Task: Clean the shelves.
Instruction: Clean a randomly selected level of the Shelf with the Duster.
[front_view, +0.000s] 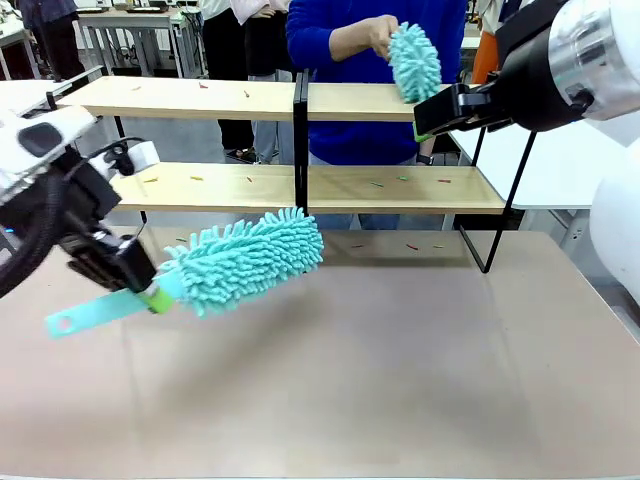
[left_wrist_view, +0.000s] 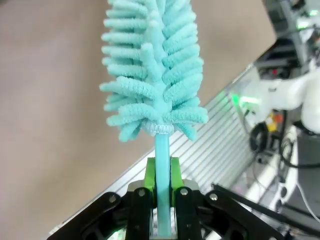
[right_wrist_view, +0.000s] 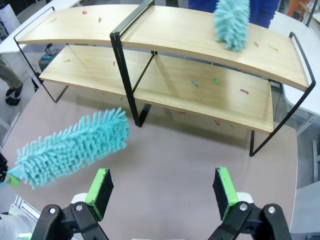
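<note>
A: Where are the shelves (front_view: 210, 98)?
B: On the table's (front_view: 400, 380) far side, rigid wood. The left gripper (front_view: 150, 293) clamps a duster's (front_view: 250, 255) stiff handle; its fluffy head looks soft, light.
A: The right gripper (right_wrist_view: 162, 186)?
B: Spread wide, empty, above the table.

Gripper: our right gripper (right_wrist_view: 161, 186) gapes wide, holding nothing.
Shelves: we face the shelves (right_wrist_view: 170, 37), far side; coloured scraps (right_wrist_view: 216, 80) dot both boards.
Dusters: teal duster (right_wrist_view: 70, 147) near left; second duster (right_wrist_view: 231, 22) touching the top board, far right.
</note>
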